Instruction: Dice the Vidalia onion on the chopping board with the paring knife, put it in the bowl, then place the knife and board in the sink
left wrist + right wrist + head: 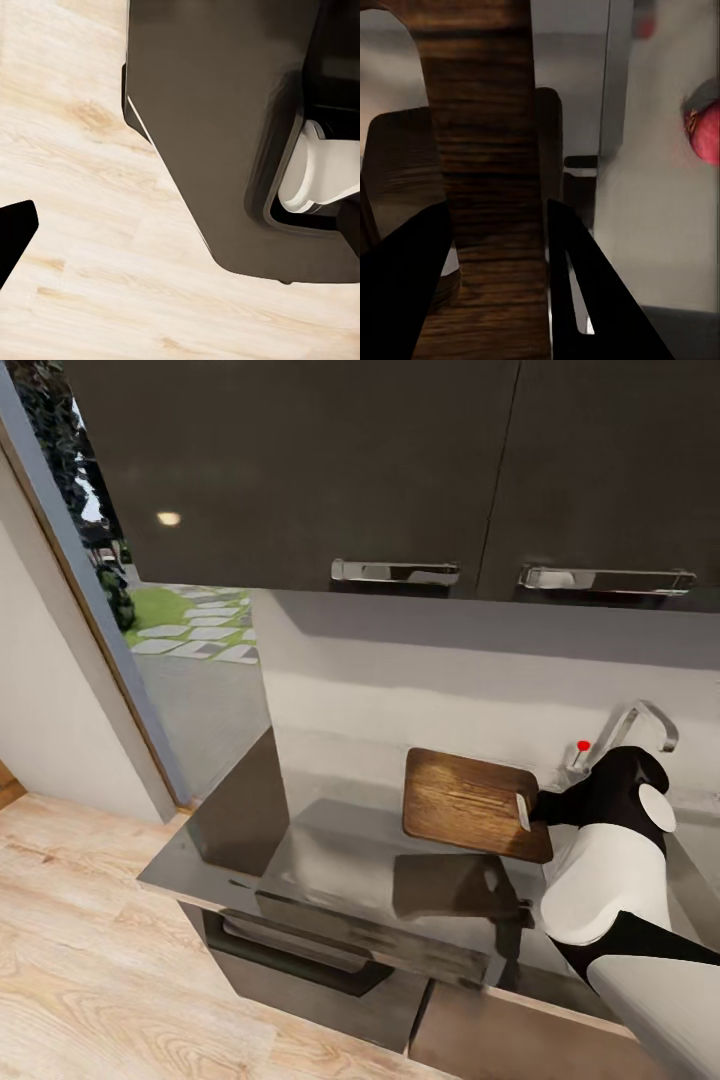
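R gripper (499,247) clamped on chopping board (470,802) at slot-handle end, fingers (405,292) either side of the wood | board lifted off countertop (350,860), shadow below | sink tap (640,725) just behind R arm | reddish round obj (706,131) off to gripper's side | L gripper: state can't tell, floor (90,262) below it

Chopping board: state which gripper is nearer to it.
The right. The right gripper has its fingers on either side of the chopping board at its handle end, holding it raised above the countertop. The left gripper hangs over the wood floor, away from the board.
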